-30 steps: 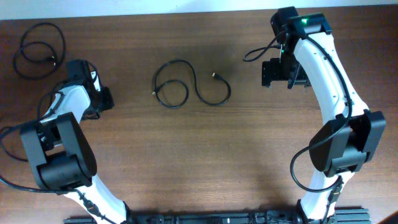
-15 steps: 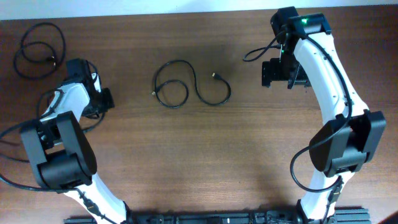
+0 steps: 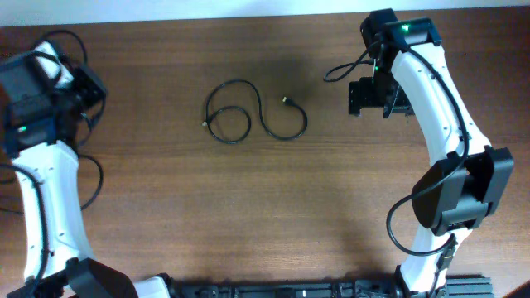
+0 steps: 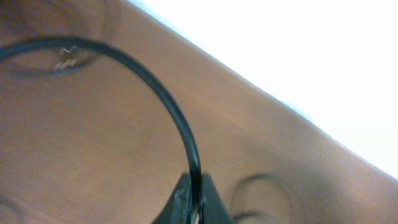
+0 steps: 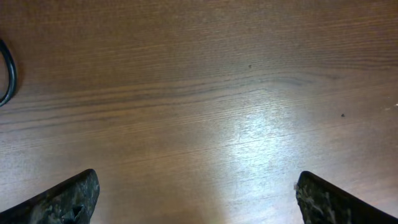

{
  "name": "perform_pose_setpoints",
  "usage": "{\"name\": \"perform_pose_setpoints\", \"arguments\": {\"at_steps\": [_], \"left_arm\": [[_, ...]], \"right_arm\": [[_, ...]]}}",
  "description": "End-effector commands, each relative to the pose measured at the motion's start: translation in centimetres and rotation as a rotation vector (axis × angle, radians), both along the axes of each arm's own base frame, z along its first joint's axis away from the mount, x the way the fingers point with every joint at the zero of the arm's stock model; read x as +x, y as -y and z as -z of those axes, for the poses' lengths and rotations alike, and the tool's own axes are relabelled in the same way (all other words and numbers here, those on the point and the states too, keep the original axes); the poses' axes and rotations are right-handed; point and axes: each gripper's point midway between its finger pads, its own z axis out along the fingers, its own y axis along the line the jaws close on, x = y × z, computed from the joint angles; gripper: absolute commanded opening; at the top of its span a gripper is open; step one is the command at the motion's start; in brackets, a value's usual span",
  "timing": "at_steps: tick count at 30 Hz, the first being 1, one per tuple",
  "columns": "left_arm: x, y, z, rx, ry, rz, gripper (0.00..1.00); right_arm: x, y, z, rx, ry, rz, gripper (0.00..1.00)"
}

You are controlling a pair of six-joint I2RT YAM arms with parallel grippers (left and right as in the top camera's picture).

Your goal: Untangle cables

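A thin black cable [image 3: 248, 116] lies in loose loops on the wooden table at centre, with small plug ends. Another black cable [image 3: 60, 34] lies at the far left back, mostly hidden under my left arm. My left gripper [image 3: 89, 93] is over it. In the left wrist view the jaws [image 4: 194, 200] are shut on a third cable [image 4: 163, 93], which arcs up to the left past a light plug tip [image 4: 65, 56]. My right gripper [image 3: 377, 98] hangs open and empty right of the centre cable; its fingers [image 5: 199, 196] are wide apart over bare wood. The third cable shows at the left, held up by my left gripper.
The table's back edge [image 3: 207, 16] meets a white surface just behind the cables. A short arc of black cable [image 5: 7, 74] shows at the left edge of the right wrist view. The arms' own black wires hang beside the white links.
My left arm has swung from the table's left middle up and back to the far-left cable, and its jaws now pinch a third cable. The right arm and the centre cable have not moved.
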Motion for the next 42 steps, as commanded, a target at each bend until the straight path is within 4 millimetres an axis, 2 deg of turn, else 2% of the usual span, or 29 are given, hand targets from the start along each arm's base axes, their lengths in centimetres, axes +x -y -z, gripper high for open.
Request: {"name": "perform_pose_setpoints", "arguments": {"at_steps": [1,4,7,10,12,13,14,16,18,21,23,25,27,30,35,37,38,42], "left_arm": [[0.9,4.3,-6.3,-0.244,0.285,0.345,0.00],[0.6,4.6,-5.5,-0.135,0.277,0.420,0.00],[-0.1,5.0,-1.9,-0.137,0.172,0.472,0.00],[-0.4,6.7,0.2,-0.204,0.173,0.594,0.00],[-0.6,7.3,2.5,-0.240,0.138,0.650,0.00],[-0.9,7.4,4.6,-0.266,0.085,0.662,0.00],[-1.0,7.1,5.7,-0.280,0.046,0.643,0.00],[-1.4,6.3,8.2,-0.284,-0.062,0.575,0.00],[-2.2,4.1,10.3,-0.281,-0.194,0.423,0.00],[-3.9,1.3,11.6,-0.303,-0.286,0.278,0.00],[-5.3,-1.4,13.0,-0.273,-0.380,0.126,0.00],[-6.1,-3.2,13.7,-0.217,-0.429,0.053,0.00],[-6.3,-4.0,14.0,-0.183,-0.450,0.020,0.00],[-7.1,-5.7,14.5,-0.159,-0.497,-0.120,0.00],[-6.7,-6.5,14.3,-0.136,-0.483,-0.150,0.00],[-7.6,-8.7,14.5,-0.130,-0.504,-0.353,0.00],[-7.6,-9.6,14.4,-0.114,-0.496,-0.401,0.00],[-5.8,-11.1,13.1,-0.074,-0.394,-0.415,0.00]], "right_arm": [[0.1,0.5,-0.3,-0.017,0.010,0.008,0.98],[0.0,0.5,-0.3,-0.017,0.009,0.008,0.99],[0.0,0.5,-0.3,-0.017,0.009,0.008,0.99],[0.0,0.5,-0.3,-0.017,0.009,0.008,0.99],[0.0,0.5,-0.3,-0.017,0.009,0.008,0.98],[0.1,0.5,-0.3,-0.017,0.010,0.008,0.98],[0.1,0.5,-0.3,-0.017,0.010,0.008,0.99],[0.0,0.5,-0.3,-0.017,0.009,0.008,0.98],[0.1,0.5,-0.3,-0.017,0.010,0.008,0.99],[0.1,0.5,-0.3,-0.017,0.010,0.008,0.99],[0.1,0.5,-0.3,-0.017,0.010,0.008,0.98],[0.0,0.5,-0.3,-0.017,0.009,0.008,0.98],[0.1,0.5,-0.3,-0.017,0.010,0.008,0.99],[0.1,0.5,-0.3,-0.017,0.010,0.008,0.99],[0.0,0.5,-0.3,-0.017,0.009,0.008,0.98],[0.0,0.5,-0.3,-0.017,0.009,0.008,0.98],[0.1,0.5,-0.3,-0.017,0.010,0.008,0.98],[0.0,0.5,-0.3,-0.017,0.009,0.008,0.98]]}}
